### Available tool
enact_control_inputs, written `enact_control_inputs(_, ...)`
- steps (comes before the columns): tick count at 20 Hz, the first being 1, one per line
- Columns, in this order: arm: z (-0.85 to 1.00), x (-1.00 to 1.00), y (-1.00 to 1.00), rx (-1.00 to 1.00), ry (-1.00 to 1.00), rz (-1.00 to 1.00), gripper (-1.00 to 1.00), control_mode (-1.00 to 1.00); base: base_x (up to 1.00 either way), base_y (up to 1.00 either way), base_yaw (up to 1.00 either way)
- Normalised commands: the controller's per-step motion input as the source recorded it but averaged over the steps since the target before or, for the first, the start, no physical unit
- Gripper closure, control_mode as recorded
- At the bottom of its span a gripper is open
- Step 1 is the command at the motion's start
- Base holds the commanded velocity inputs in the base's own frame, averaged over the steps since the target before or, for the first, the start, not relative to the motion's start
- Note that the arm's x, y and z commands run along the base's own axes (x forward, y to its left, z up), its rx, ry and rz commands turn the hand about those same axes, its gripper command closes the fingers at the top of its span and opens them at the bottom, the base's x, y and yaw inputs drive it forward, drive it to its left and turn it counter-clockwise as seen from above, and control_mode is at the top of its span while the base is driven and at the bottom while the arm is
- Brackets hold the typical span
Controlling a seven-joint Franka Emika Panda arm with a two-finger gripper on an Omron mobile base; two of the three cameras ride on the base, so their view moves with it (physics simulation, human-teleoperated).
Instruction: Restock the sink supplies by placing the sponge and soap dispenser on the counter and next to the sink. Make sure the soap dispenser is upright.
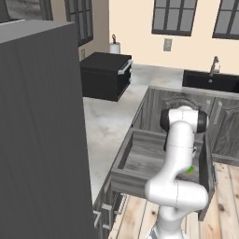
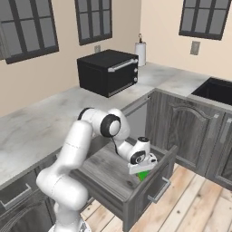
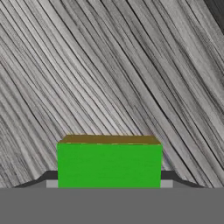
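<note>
The green sponge (image 3: 109, 164) with a yellowish top edge lies on the wood floor of an open drawer (image 2: 104, 170). My gripper (image 3: 109, 177) reaches down into the drawer, one dark fingertip (image 3: 49, 176) against each side of the sponge. From the right base view the hand (image 2: 141, 159) sits over the sponge (image 2: 144, 175) at the drawer's front corner. From the left base view a sliver of the sponge (image 1: 190, 170) peeks past the arm. The black sink (image 1: 210, 81) with its faucet (image 1: 214, 65) sits in the marbled counter (image 1: 107, 121) at the far right. The soap dispenser is out of view.
A black microwave (image 2: 108, 71) and a paper towel roll (image 2: 140, 52) stand on the counter at the back. A tall dark cabinet (image 1: 42, 140) blocks the left. The drawer front (image 1: 205, 182) juts over the wood floor, with dark cabinet doors (image 2: 181, 129) beside it.
</note>
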Motion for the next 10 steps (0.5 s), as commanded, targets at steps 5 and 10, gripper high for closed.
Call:
enact_control_inputs(5,0.58,-0.26,0.23,0.0,-0.08,0.0,1.0,-1.0,0.0,0.0,0.0)
enact_control_inputs(10,0.86,-0.25,0.16,0.0,-0.06,0.0,1.0,-1.0,0.0,0.0,0.0)
